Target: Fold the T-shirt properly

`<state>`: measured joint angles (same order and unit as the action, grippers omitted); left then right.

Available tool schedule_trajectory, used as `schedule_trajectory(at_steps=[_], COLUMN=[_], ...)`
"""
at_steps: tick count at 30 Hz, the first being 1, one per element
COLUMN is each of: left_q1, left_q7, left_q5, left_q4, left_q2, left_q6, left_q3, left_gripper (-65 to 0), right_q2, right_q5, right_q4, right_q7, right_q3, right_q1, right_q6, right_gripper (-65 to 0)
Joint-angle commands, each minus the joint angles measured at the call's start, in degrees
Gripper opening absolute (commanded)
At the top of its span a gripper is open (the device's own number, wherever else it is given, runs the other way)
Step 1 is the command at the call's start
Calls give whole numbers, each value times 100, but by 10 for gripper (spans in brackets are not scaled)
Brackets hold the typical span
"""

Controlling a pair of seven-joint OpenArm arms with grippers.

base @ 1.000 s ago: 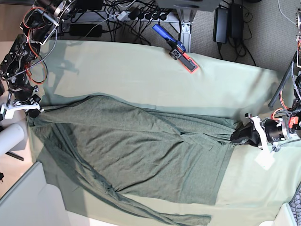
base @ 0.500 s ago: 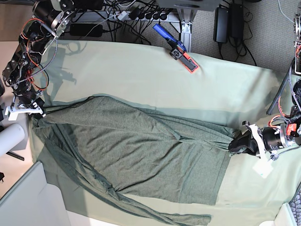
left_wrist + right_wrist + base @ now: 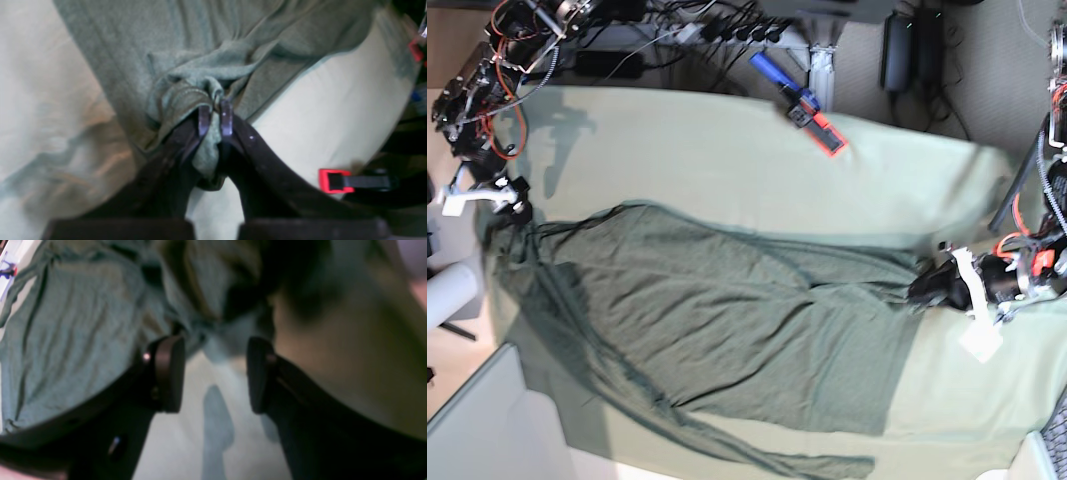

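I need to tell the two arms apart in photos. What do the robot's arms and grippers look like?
Both grippers have dark, glossy, curved fingers. The left gripper has narrow tips with pale, metallic-looking faces; the right gripper ends in broad rounded black pads. In the base view, both arms are dark frames wound with red and orange cables, each carrying a white bracket near the wrist.

Base view: high up, looking down at a slant over most of the tabletop (image 3: 727, 140). Wrist views: low and close, looking out past dark fingers (image 3: 227, 116) (image 3: 170, 373). Shared by all three: the T-shirt (image 3: 727, 320) (image 3: 133, 50) (image 3: 66, 323).
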<state>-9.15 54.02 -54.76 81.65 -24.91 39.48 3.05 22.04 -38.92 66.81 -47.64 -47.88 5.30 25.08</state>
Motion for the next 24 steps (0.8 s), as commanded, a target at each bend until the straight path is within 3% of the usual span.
schedule_trajectory(at_steps=[1, 13, 22, 24], left_q1=[-81, -20, -20, -22], left_q7=[-103, -101, -105, -105], left_q5=[-160, -160, -162, -186], left_q4=[79, 79, 79, 79], left_q2=[-63, -52, -52, -50], left_q6=[52, 52, 52, 52], left_q3=[-37, -37, -37, -39], left_gripper=[-650, -650, -650, -650], right_q2=[37, -1224, -1397, -1397], right_q5=[-164, -221, -201, -175], right_q4=[96, 85, 85, 85], right_q7=[66, 264, 264, 264], right_q3=[-26, 46, 87, 87], right_q1=[-37, 310, 481, 481], right_q6=[138, 175, 177, 177], right_gripper=[-353, -353, -356, -426])
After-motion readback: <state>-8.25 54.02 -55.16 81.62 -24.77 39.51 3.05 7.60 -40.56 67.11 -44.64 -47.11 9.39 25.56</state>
